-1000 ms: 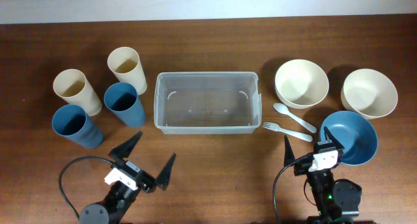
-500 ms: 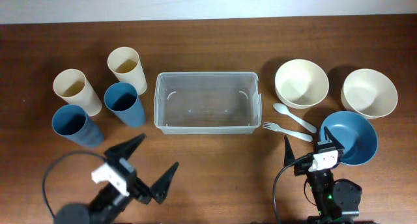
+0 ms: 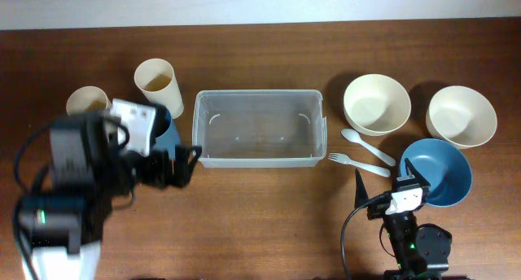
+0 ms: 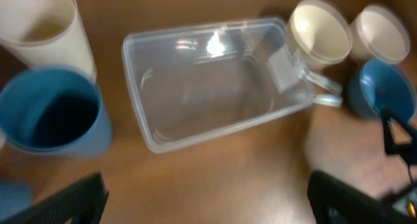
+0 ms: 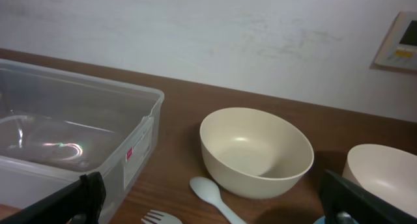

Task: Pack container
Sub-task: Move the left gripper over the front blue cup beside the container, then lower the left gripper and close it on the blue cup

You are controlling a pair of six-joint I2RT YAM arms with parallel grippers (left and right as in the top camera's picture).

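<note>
A robot lab bench: a brown wooden table (image 3: 269, 227) against a bare white wall (image 5: 195, 28), a control panel (image 5: 399, 40) at upper right of the right wrist view, plastic cups (image 3: 159, 85), bowls (image 3: 376, 103) and a clear container (image 3: 256, 129) staged in tidy groups, a cabled robot arm (image 3: 411, 241) at the overhead's bottom right.

we see a clear container (image 3: 257, 127), cream bowl (image 3: 376, 104), blue bowl (image 3: 448, 162), blue cup (image 4: 49, 113), cream cup (image 3: 159, 83), white spoon (image 3: 368, 146), brown wood-grain table (image 3: 269, 223).

Brown wooden table (image 3: 269, 223), white wall (image 5: 195, 35)
</note>
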